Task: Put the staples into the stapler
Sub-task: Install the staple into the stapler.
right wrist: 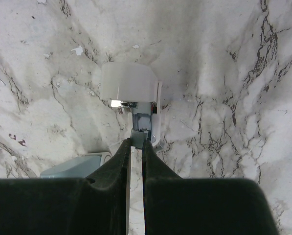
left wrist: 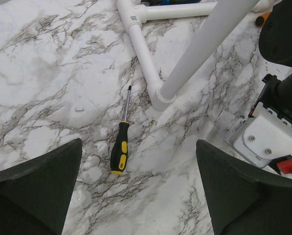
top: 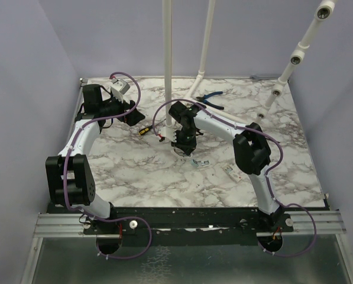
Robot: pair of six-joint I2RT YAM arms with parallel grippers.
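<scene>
The stapler lies open on the marble table under my right gripper (top: 184,147). In the right wrist view its pale cover (right wrist: 128,81) is swung up, the silvery metal channel (right wrist: 144,115) is bared, and a pale blue-green part (right wrist: 75,166) lies at lower left. My right gripper (right wrist: 137,143) is shut on a small grey strip of staples (right wrist: 139,136), held at the near end of the channel. My left gripper (left wrist: 141,196) is open and empty, hovering over bare table at the far left (top: 128,111).
A yellow-and-black screwdriver (left wrist: 120,152) lies ahead of the left gripper, also in the top view (top: 145,131). White PVC pipes (left wrist: 146,58) stand behind it. Blue pliers (top: 212,100) lie at the back. Small loose pieces (top: 203,163) lie right of the stapler.
</scene>
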